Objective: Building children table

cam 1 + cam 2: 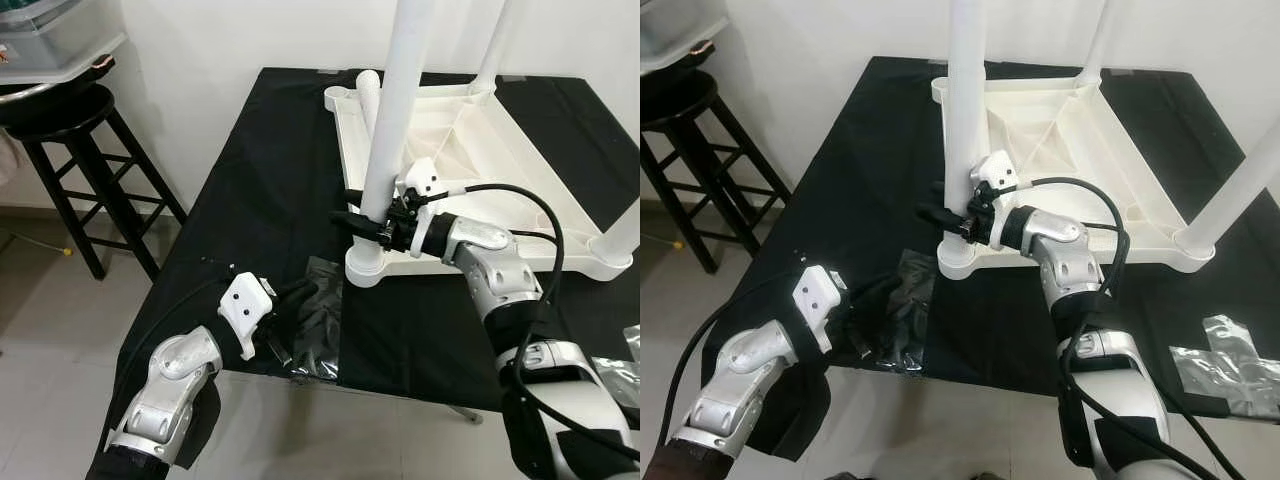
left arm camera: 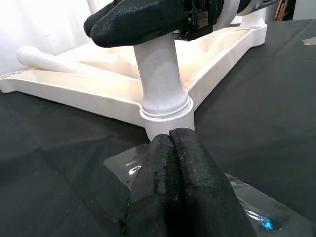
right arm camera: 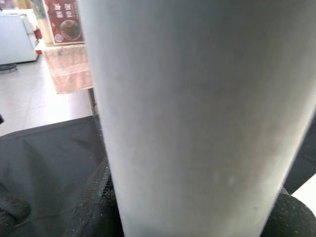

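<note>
Seating leg: right gripper [image 1: 362,222], centre frame, clamps the white leg [image 1: 392,110]; it should hold vertical, pressing into the corner socket [image 1: 368,266].
Left gripper [image 1: 300,292]: fingers together, empty, lower left.

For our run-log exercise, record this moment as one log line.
stage: leg fitting | right gripper: shut on upright white table leg at corner socket | left gripper: shut, on clear plastic bag | upturned tabletop: on black cloth

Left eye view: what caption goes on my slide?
Right gripper clamps a white table leg standing in the upturned tabletop.

Head stereo downward; wrist cameras close.
</note>
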Controlling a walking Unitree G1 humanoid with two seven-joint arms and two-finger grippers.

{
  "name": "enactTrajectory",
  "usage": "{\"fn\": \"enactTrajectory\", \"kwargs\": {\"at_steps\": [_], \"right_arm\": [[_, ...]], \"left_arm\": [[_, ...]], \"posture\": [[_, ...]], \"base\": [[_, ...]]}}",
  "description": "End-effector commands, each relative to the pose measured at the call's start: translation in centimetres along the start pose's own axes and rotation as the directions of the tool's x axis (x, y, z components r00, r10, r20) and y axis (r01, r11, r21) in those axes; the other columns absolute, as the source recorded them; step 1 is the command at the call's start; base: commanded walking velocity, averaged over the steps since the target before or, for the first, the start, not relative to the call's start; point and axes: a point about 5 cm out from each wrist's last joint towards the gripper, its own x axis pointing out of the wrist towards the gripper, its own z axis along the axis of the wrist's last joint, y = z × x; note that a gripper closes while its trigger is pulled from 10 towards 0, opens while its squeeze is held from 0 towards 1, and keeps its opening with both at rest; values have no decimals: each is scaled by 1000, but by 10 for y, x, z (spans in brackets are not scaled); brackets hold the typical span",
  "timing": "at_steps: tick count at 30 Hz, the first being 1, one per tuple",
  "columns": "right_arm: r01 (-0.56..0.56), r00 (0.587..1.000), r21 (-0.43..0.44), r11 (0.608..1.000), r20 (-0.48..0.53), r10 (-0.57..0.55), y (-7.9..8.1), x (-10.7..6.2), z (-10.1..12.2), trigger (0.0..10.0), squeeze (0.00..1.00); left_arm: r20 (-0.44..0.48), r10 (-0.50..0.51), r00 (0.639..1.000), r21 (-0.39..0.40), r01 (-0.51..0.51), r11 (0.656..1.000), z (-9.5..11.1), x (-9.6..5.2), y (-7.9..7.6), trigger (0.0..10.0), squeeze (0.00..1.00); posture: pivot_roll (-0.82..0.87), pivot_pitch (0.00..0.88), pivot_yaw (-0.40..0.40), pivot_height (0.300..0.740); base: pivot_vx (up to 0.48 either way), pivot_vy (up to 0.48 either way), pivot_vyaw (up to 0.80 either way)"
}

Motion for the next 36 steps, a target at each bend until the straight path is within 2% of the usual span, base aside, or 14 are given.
{"fn": "enactTrajectory", "kwargs": {"at_steps": [1, 8, 10, 16, 17, 18, 19, 20, 22, 28, 30, 33, 34, 36], "right_arm": [[129, 989, 22, 991, -80, -126, 6, -4, -24, 0, 0], [512, 843, -7, 859, -186, -504, 8, -13, -47, 0, 0], [708, 689, 45, 705, -267, -674, 45, -18, -65, 0, 0], [683, 716, 58, 728, -250, -652, 59, -9, -62, 0, 0], [687, 713, 56, 724, -247, -657, 56, -6, -60, 4000, 0], [687, 713, 56, 724, -247, -657, 56, -6, -60, 4000, 0], [668, 732, 62, 741, -231, -641, 55, -2, -57, 10000, 0], [663, 740, 71, 745, -209, -639, 54, 1, -51, 10000, 937], [646, 758, 87, 758, -186, -625, 52, 4, -46, 10000, 1000], [525, 851, 110, 844, -69, -520, 37, 13, -16, 10000, 1000], [377, 926, 66, 924, -21, -377, 34, 15, -1, 10000, 667], [342, 940, 41, 939, -13, -342, 33, 15, 2, 10000, 667], [289, 957, 46, 956, -18, -289, 31, 16, 4, 10000, 0], [212, 977, 23, 977, -23, -211, 27, 17, 6, 10000, 0]], "left_arm": [[-11, -8, 1000, -8, 8, 1000, -2, -2, -3, 10000, 0], [-11, -8, 1000, -5, 8, 1000, -2, -3, -3, 10000, 0], [-14, -7, 1000, -5, 6, 1000, -3, -4, -2, 10000, 0], [-19, -19, 1000, -4, 19, 1000, -4, -3, -3, 10000, 0], [-19, -12, 1000, -3, 12, 1000, -4, -3, -2, 10000, 0], [-19, -12, 1000, -3, 12, 1000, -4, -3, -2, 10000, 0], [-18, -5, 1000, -1, 5, 1000, -4, -3, -2, 10000, 0], [-17, 0, 1000, -1, 0, 1000, -4, -3, -2, 10000, 0], [-16, 2, 1000, -1, -2, 1000, -3, -3, -2, 10000, 0], [-14, -9, 1000, -6, 9, 1000, -3, -1, -2, 10000, 0], [-11, -5, 1000, -8, 5, 1000, -3, 0, -2, 10000, 0], [-10, -4, 1000, -9, 4, 1000, -3, 0, -2, 10000, 0], [-9, -2, 1000, -9, 2, 1000, -3, 0, -2, 10000, 0], [-9, -1, 1000, -9, 1, 1000, -3, 0, -2, 10000, 0]], "posture": [[35, 126, -4, 740], [35, 126, -11, 740], [10, 119, 12, 740], [28, 115, -5, 740], [25, 118, 1, 740], [25, 118, 1, 740], [27, 119, 3, 740], [25, 120, 3, 740], [25, 121, 2, 740], [21, 121, 3, 740], [17, 118, -1, 740], [17, 118, -1, 740], [18, 118, -3, 740], [20, 114, -4, 740]], "base": [[0, 0, 0], [0, 0, 0], [0, 0, 0], [0, 0, 0], [0, 0, 0], [0, 0, 0], [0, 0, 0], [0, 0, 0], [0, 0, 0], [0, 0, 0], [0, 0, 0], [0, 0, 0], [0, 0, 0], [0, 0, 0]]}}
